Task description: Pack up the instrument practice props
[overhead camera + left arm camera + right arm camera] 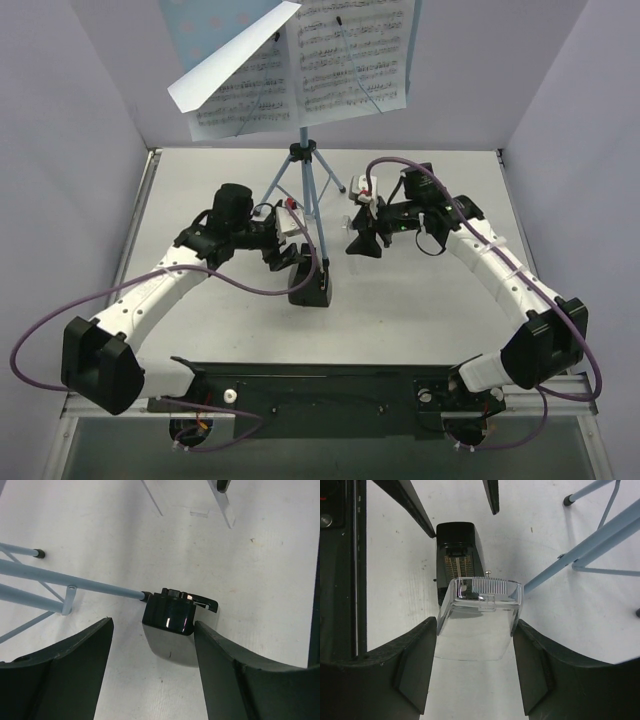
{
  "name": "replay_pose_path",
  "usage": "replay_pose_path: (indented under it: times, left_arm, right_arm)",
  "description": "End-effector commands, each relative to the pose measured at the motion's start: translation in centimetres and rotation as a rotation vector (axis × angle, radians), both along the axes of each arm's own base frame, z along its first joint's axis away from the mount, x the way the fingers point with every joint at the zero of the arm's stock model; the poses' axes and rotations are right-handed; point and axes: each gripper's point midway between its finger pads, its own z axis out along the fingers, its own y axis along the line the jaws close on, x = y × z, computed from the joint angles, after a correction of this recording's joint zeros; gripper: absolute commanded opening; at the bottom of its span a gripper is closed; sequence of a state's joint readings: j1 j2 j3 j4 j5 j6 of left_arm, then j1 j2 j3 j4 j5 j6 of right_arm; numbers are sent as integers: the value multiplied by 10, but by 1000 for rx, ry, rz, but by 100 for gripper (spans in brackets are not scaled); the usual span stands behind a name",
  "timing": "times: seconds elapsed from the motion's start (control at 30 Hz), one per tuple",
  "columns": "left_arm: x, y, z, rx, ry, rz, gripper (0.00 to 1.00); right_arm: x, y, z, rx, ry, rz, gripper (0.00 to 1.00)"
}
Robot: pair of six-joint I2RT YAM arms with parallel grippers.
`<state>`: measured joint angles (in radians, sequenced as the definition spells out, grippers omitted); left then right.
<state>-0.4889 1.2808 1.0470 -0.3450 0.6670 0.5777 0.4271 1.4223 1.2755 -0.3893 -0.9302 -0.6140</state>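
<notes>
Left gripper (152,624) is spread wide around the metronome (169,615), roughly mid-surface. Right gripper (475,624) is pinching a clear cover (480,615) just beside it. Music stand (302,152) with sheet music (350,50) sits by the far edge.

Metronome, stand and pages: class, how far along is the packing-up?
Done: nothing packed; the clear cover is off the metronome. In hand: the right end effector grips that cover, the open left end effector straddles the metronome. Left: probably fit the cover, take the sheet-music pages off the upright music stand, fold it.
</notes>
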Motion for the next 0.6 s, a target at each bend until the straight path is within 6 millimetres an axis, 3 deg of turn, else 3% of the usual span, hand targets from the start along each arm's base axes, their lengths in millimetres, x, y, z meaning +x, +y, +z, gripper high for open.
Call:
replay_pose_path:
  times: [0.0, 0.23, 0.33, 0.37, 0.43, 0.47, 0.57]
  left_arm:
    - [-13, -7, 2, 0, 28, -146, 74]
    - [-21, -13, -17, 5, 106, -175, 56]
    - [-24, -14, -24, 8, 126, -179, 37]
    - [-25, -15, -27, 5, 137, -172, 33]
    - [-24, -16, -29, -3, 145, -151, 24]
    - [-20, -17, -26, -16, 131, -143, 13]
    - [-21, -18, -34, -19, 158, -115, 0]
  right_arm:
    - [-4, 10, -2, 38, -115, 155, 0]
    - [4, 33, -15, 106, -67, 132, 0]
    - [2, 41, -25, 132, -18, 78, 0]
    - [8, 49, -14, 169, -85, 75, 0]
    - [5, 52, -15, 196, -64, 51, 0]
    - [4, 53, -17, 200, -62, 51, 0]
    - [1, 53, -17, 210, -46, 57, 0]
